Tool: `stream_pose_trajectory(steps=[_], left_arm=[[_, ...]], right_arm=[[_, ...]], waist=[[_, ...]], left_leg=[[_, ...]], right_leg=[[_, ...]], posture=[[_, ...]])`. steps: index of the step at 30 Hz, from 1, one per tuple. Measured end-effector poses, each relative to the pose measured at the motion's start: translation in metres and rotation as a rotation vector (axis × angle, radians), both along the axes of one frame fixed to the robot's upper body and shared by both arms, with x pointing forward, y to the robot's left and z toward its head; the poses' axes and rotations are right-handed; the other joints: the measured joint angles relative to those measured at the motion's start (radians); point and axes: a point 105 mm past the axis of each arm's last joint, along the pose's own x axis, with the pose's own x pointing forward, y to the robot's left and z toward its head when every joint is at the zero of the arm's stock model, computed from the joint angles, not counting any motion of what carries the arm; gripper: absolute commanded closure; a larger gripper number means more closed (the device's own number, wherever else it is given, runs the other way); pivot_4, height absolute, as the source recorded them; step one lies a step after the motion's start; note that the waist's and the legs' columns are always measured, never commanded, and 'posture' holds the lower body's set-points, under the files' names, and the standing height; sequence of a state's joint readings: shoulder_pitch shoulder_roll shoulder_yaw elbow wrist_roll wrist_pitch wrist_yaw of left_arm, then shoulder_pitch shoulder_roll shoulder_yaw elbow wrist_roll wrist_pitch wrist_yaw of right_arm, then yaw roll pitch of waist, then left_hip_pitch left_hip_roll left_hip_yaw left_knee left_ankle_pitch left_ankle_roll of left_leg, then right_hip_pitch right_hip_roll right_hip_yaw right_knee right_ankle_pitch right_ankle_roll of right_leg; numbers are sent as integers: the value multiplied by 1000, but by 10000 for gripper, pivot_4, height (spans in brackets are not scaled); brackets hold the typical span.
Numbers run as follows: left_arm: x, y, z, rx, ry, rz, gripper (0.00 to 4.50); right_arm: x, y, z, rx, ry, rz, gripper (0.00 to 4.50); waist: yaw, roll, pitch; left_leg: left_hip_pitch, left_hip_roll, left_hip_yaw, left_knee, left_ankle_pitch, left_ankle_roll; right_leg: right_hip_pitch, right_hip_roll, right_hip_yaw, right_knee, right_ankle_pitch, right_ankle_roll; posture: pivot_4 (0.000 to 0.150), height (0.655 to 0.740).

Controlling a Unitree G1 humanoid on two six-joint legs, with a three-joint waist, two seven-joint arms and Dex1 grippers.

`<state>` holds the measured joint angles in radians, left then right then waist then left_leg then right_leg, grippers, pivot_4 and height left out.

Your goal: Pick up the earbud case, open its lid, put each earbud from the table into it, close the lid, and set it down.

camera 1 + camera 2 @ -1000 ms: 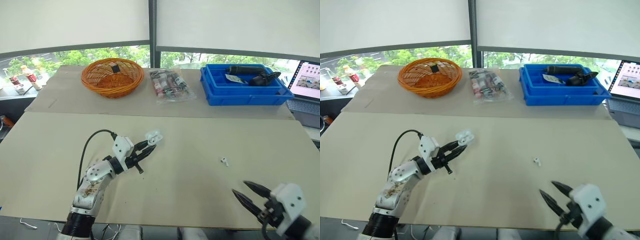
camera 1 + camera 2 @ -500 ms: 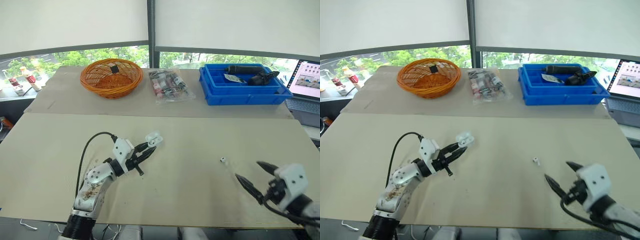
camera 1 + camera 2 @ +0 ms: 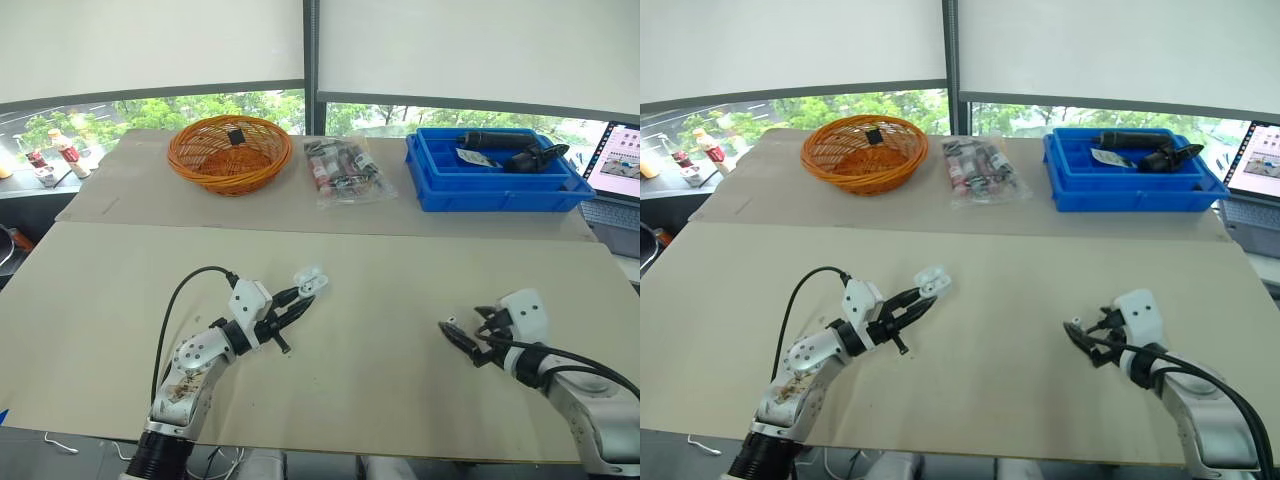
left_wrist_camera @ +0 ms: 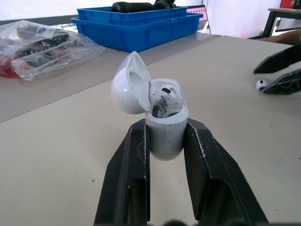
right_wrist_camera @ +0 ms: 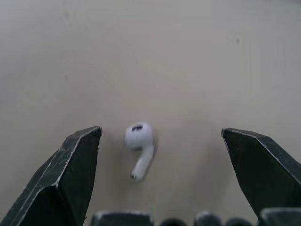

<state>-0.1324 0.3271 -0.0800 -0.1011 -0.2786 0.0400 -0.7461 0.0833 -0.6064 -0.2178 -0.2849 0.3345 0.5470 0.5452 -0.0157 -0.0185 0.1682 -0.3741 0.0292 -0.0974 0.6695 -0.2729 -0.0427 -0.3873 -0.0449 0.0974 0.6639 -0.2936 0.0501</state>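
Step in hand: collecting an earbud. We keep the open-lidded earbud case [image 4: 164, 123] clamped in the left tool [image 3: 298, 303]. The right tool [image 5: 161, 135], spread apart, straddles the earbud [image 5: 139, 146] on the desk [image 3: 400, 270]. Next, we judge: close gently and lift.

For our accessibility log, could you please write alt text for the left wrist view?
The left gripper clamps a white earbud case, lid open, between its black fingers. Farther off, the right gripper, open, flanks a loose earbud; a blue bin stands behind.
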Motion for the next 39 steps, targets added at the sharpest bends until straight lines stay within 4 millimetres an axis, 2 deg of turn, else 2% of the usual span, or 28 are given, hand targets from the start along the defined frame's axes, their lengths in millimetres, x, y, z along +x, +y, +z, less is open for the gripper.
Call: stream_pose_trajectory(steps=[3,4,14,15,20,22,26,30,32,35,39], left_arm=[[0,0,0,1,1,0,39929],[0,0,0,2,1,0,39929],[-1,0,2,7,0,-4,39929],[-1,0,2,7,-3,-5,39929],[-3,0,0,9,12,-5,39928],[-4,0,1,11,7,-6,39928],[-8,2,0,21,17,-4,39928],[-12,4,-4,27,44,3,39929],[-14,4,-4,26,46,5,39928],[-17,4,-3,17,47,3,39929],[-21,6,-5,21,62,10,39929]], right_arm=[[0,2,-1,5,-7,4,0],[0,3,-2,12,-8,2,5172],[4,9,-3,52,-19,-11,39454],[4,9,-3,44,-18,-5,41768],[-3,13,-3,-16,0,81,41856],[-11,18,0,-68,17,188,41857],[-41,26,1,-180,103,480,41857],[-66,23,3,-305,151,732,41857],[-74,13,-1,-408,181,859,41857],[-75,2,1,-501,185,977,41857],[-72,1,1,-549,186,1077,41857]], waist=[[-1,0,0],[-2,0,0],[-12,0,0],[-12,0,0],[-13,0,0],[-12,0,0],[-8,0,0],[-5,0,0],[-5,0,0],[-5,-1,1],[-2,-1,1]], left_leg=[[0,0,0,0,0,0],[0,0,0,0,0,0],[1,1,0,0,0,0],[1,1,0,0,0,0],[1,1,0,0,0,0],[0,0,0,0,0,0],[0,0,0,0,0,0],[1,0,0,0,0,0],[1,0,1,0,0,0],[2,1,1,0,0,0],[2,0,1,0,0,0]], right_leg=[[0,0,0,0,0,0],[0,0,0,0,0,0],[0,1,0,0,0,0],[0,1,0,0,0,0],[0,1,0,0,0,0],[0,1,0,0,0,0],[1,0,0,-1,0,0],[1,0,0,-1,0,0],[1,0,0,-1,0,0],[2,0,0,-1,0,0],[2,0,0,-1,0,0]], posture=[[1500,7136],[1500,7136],[1500,7136],[1500,7136],[1500,7136],[1500,7136],[1500,7136],[1500,7136],[1500,7136],[1500,7136],[1500,7136]])
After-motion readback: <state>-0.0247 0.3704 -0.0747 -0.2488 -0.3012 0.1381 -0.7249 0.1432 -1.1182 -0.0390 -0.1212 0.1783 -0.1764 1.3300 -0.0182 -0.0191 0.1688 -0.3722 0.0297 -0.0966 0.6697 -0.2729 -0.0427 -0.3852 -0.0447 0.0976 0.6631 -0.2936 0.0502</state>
